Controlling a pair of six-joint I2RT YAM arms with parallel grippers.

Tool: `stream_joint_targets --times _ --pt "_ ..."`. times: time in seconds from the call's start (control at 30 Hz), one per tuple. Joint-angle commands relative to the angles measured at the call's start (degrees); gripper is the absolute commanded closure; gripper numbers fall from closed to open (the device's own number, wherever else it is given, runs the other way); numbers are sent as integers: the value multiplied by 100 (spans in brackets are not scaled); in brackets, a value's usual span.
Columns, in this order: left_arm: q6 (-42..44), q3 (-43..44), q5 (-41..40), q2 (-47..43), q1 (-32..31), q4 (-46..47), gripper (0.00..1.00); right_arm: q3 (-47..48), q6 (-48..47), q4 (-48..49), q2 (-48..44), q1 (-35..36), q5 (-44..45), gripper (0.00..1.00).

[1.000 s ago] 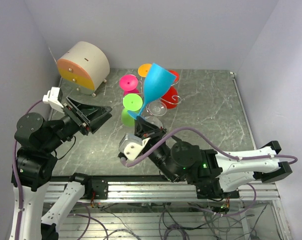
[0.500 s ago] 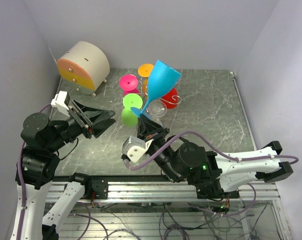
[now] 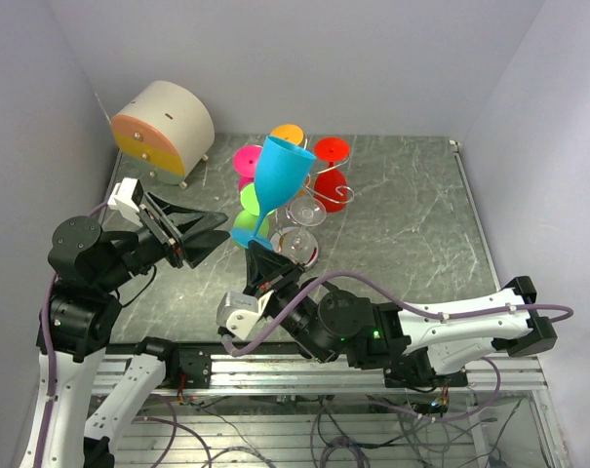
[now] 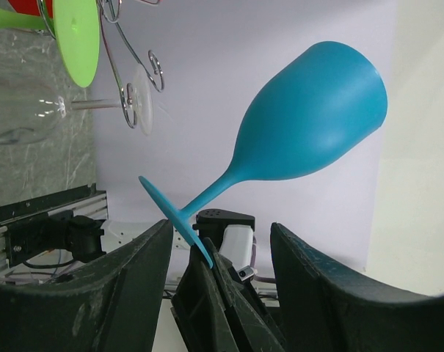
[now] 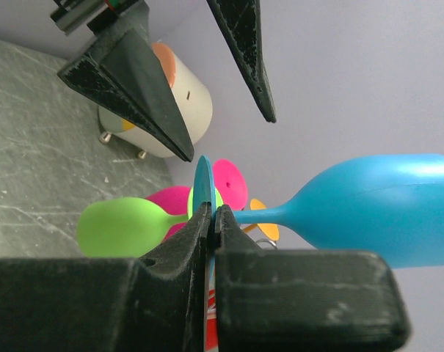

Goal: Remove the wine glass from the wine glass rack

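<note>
Firmly, right claw [image 5: 210, 218] pinches wine glass [image 5: 383, 209] foot

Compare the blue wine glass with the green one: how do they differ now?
The blue wine glass is off the rack, its foot pinched in the right gripper; the green wine glass hangs on the rack. The blue glass is tilted bowl-up, higher than the green glass. Both are opaque, coloured and stemmed.

Right half of table [image 3: 412, 214] bare: wide passage. Rack [image 3: 309, 207] mid-table, crowded with hanging glasses. Blue glass [image 3: 278, 171] tilted above rack's left side, close to green glass [image 3: 244, 232]. Left gripper [image 3: 212, 237], spread, narrows near-left approach. Round box [image 3: 165, 127] blocks far-left corner.
</note>
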Motion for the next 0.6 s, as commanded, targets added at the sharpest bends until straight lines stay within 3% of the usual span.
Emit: stream_joint_targets --times 0.0,0.37,0.57 --pt "-282 -97 645 -24 -37 19 33 -96 36 454 13 393 -238 100" --pt "-427 -335 775 -153 -37 233 38 -394 -390 1092 79 400 -387 100" --pt "-427 -499 841 -175 -37 485 57 -437 -385 1161 139 402 -490 100"
